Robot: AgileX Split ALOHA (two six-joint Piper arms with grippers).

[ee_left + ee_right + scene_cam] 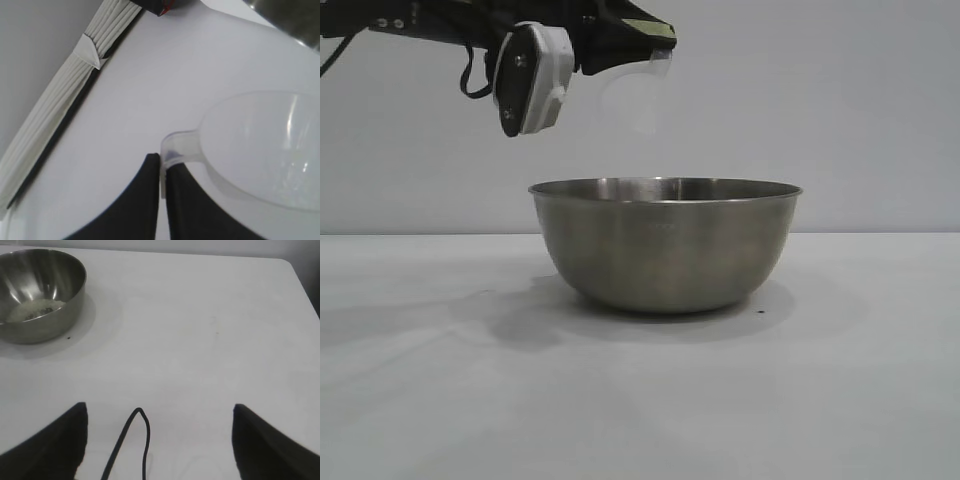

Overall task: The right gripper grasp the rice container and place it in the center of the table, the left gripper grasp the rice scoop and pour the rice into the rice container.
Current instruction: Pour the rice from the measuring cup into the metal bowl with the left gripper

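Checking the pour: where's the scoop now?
In the exterior view, the scoop is held by the left tool, up above the bowl.

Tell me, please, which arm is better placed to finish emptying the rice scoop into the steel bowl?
The left. The left gripper already pinches the rice scoop by its handle above the steel bowl. The right gripper stands open and empty, away from the bowl.

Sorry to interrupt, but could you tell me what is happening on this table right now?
The left tool is shut on the handle of the rice scoop, holding it above the rice container, which stands on the table. A pale layer of rice already lies in the container's bottom. The right tool is open, holds nothing, and sits back from the container.
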